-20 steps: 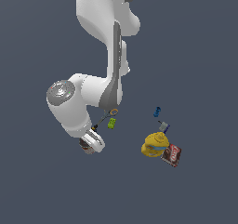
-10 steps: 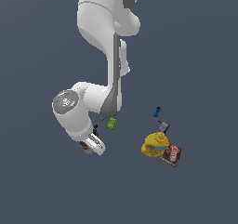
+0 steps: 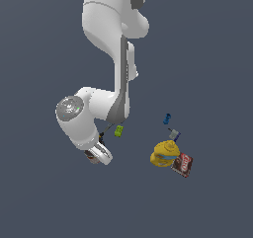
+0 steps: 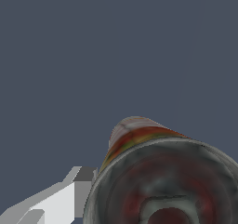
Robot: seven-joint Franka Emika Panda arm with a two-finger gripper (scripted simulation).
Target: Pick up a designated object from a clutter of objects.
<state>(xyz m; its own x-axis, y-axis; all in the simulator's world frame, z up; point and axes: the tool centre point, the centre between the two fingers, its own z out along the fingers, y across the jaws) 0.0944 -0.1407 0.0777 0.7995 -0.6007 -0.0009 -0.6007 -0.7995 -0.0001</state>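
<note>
The small can [image 4: 162,181] filled the lower right of my wrist view, close against my claw [image 3: 97,154]: a grey metal end with reddish patches and red, yellow and white sides. One pale finger [image 4: 56,200] lay beside it; whether I gripped it I could not tell. Since a second earlier my wrist had moved only slightly, the green block [image 3: 118,130] staying in view.

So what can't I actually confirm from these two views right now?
- Gripper: in the exterior view the wrist hides the fingers; open or shut can't be told.
- Can: in the wrist view it is cut off by the frame edge; any finger contact is unseen.
- Scissors: hidden behind the arm in the exterior view, beside the green block.
</note>
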